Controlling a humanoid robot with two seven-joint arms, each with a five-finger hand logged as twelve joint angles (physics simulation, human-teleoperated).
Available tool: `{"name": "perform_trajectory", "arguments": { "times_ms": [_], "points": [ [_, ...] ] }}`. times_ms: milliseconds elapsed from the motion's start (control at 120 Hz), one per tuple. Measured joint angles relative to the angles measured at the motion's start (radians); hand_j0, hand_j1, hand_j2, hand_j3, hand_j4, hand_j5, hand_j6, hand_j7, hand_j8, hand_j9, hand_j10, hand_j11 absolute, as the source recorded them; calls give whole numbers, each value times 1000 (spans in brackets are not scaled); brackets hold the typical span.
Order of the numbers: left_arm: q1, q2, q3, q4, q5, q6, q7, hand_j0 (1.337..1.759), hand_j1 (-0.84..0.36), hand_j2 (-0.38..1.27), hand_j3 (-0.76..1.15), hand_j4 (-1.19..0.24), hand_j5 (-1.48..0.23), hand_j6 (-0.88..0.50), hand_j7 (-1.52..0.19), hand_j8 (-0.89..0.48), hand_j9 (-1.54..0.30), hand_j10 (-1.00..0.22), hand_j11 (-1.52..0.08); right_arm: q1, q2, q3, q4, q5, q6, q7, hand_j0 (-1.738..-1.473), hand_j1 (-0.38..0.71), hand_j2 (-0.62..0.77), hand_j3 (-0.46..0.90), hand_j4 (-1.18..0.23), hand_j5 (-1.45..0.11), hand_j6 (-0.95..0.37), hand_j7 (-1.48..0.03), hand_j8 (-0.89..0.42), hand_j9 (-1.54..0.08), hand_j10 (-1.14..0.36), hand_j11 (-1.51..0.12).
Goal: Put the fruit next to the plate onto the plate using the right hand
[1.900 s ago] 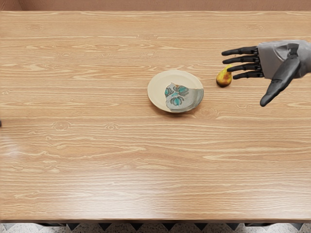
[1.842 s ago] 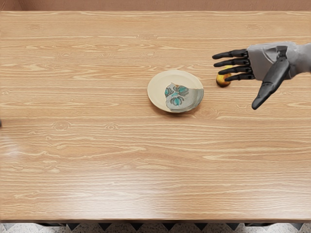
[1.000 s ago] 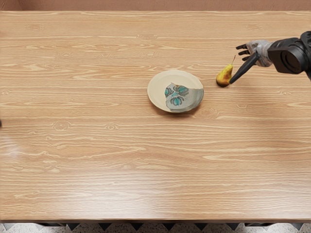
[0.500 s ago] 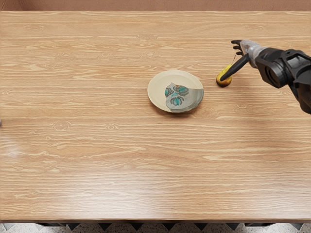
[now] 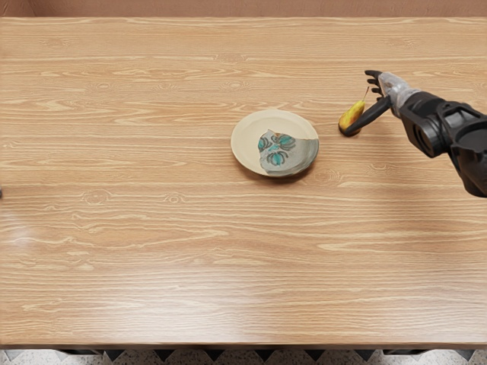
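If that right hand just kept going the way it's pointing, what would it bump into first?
Most likely the pear, right in front of the right hand; the plate lies farther along. Depth is hard to judge.

One head view only, set above the near edge of the table (image 5: 152, 251), facing down at a slant. Wide framing: almost the whole tabletop, plate (image 5: 247, 137) just above centre.

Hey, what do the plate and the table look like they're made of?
The plate looks like glazed ceramic: a smooth cream rim and a painted teal motif on a grey patch. The table looks like pale varnished wood or wood-look laminate: long grain lines run across it, and the render leaves it open which.
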State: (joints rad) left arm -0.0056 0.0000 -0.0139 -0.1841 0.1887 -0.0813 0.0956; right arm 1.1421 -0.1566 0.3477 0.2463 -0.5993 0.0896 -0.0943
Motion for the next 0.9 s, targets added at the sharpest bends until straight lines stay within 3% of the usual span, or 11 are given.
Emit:
{"name": "perform_trajectory", "arguments": {
  "times_ms": [392,900],
  "points": [
    [0,0,0,0,0,0,0,1658,349,0,0,0,0,0,0,0,0,0,0,-25,21,-23,-18,1,-32,35,-1658,-150,-33,0,-166,-216,-166,-216,-166,-216,-166,-216],
    [0,0,0,0,0,0,0,1658,349,0,0,0,0,0,0,0,0,0,0,-30,42,-39,-41,1,-44,39,-1658,-34,-52,0,-262,-341,-262,-342,-262,-341,-262,-341]
  ]
}}
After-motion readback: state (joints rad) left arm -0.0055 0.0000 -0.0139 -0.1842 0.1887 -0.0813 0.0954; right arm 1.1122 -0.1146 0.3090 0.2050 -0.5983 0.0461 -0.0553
